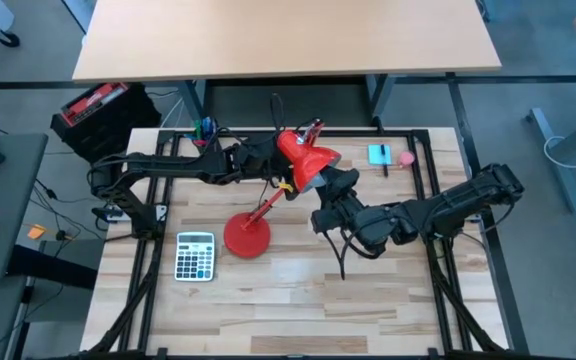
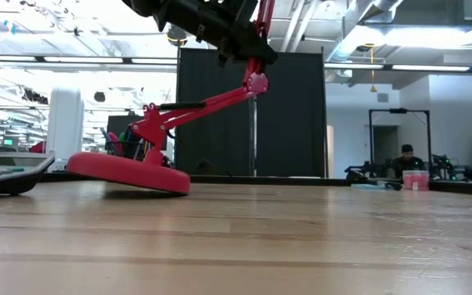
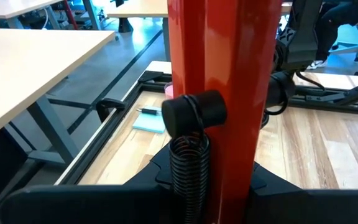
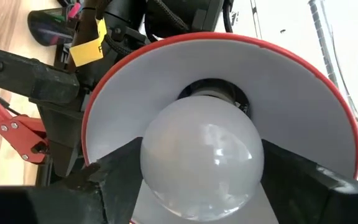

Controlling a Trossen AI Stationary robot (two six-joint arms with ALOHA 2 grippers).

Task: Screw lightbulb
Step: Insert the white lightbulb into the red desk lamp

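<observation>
A red desk lamp stands mid-table on its round base (image 1: pixel 247 236), and its jointed arm (image 2: pixel 195 105) rises to the cone shade (image 1: pixel 303 158). The pale lightbulb (image 4: pixel 201 162) sits in the socket deep inside the white-lined shade (image 4: pixel 278 81); it is hidden in the high view. My left gripper (image 1: pixel 268 163) reaches in from the table's left and is shut on the lamp's upper arm behind the shade. My right gripper (image 1: pixel 330 186) comes from the right into the shade's mouth, with its fingers on either side of the bulb. My left gripper pinches the lamp's red upper bar (image 3: pixel 229 155) between its two fingers, beside the black knob (image 3: pixel 194 112) and coil spring (image 3: pixel 188 165). It comes roughly level from the table's left and lies across the bar. The gripper's own body hides the contact itself. My right gripper holds the bulb's round glass at its widest part (image 4: pixel 151 158), one finger (image 4: pixel 117 174) on each side. The fingers point into the shade's mouth, along the bulb's axis. The bulb's narrow end is in the socket.
A white calculator (image 1: pixel 195 255) lies left of the lamp base. A blue pad (image 1: pixel 379 154) and a small pink object (image 1: pixel 406 157) lie at the far right. Black frame rails (image 1: pixel 438 180) border the wooden tabletop, whose near half (image 1: pixel 298 310) is bare wood.
</observation>
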